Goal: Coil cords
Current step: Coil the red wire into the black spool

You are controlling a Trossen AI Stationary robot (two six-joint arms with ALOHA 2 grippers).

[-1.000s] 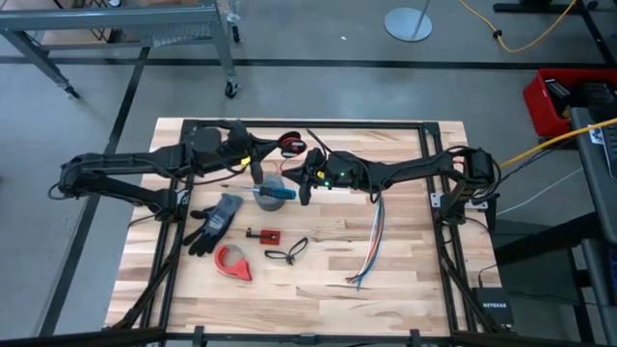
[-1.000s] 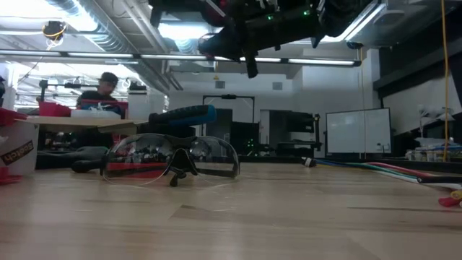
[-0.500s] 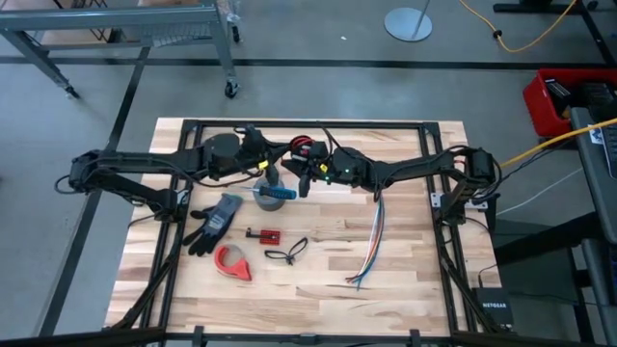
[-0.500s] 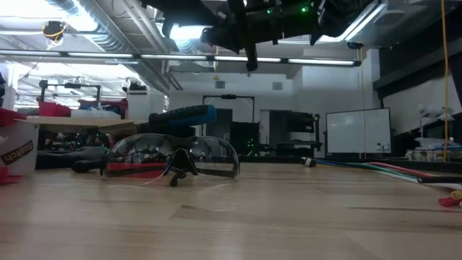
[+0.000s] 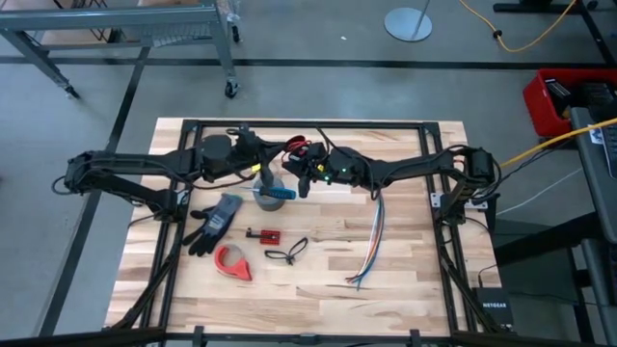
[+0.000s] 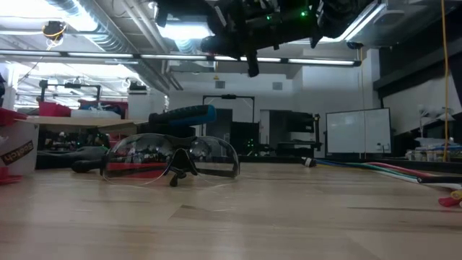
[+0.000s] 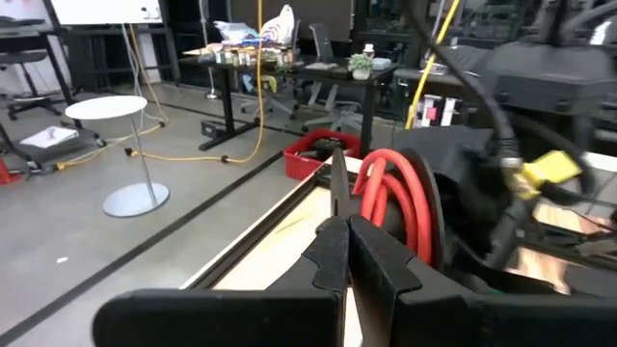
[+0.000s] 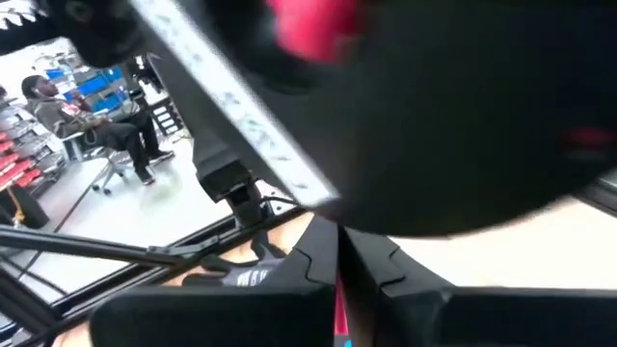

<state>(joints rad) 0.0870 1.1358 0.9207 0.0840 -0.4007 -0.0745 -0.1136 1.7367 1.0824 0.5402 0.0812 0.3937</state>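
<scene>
Both arms are up over the far middle of the table, meeting at the red cord [image 5: 302, 146]. From the left wrist view the cord [image 7: 400, 207] is several red turns wound on a black spool, held in the air and not lying on the boards.

Left gripper [image 5: 271, 151]: fingers pressed together; the rim of the black spool stands up out of the tips, so I judge it is holding the spool. Right gripper [image 5: 305, 183]: fingers also pressed together, with a sliver of red between them [image 8: 339, 308], so I judge it is pinching the cord's loose end.

Step in hand, my judgement: late in the winding, coil formed, loose end being dealt with. The next move calls for keeping the left hold on the spool steady while the right lays or tucks the tail against the turns; too much pull could spring the loops open.

Surface: a light wooden plank table [image 5: 415, 280]. On it sit a blue-handled tool [image 5: 274, 193], a dark work glove [image 5: 216, 220], a red tape roll [image 5: 232, 261], a small red tool, a multicoloured wire bundle [image 5: 372, 241] and safety glasses [image 6: 172, 159].

Room: concrete floor, a yellow cable [image 5: 540, 29] and a round stand base [image 5: 409, 22] beyond the table; a seated person [image 8: 92, 120] is in the background.
</scene>
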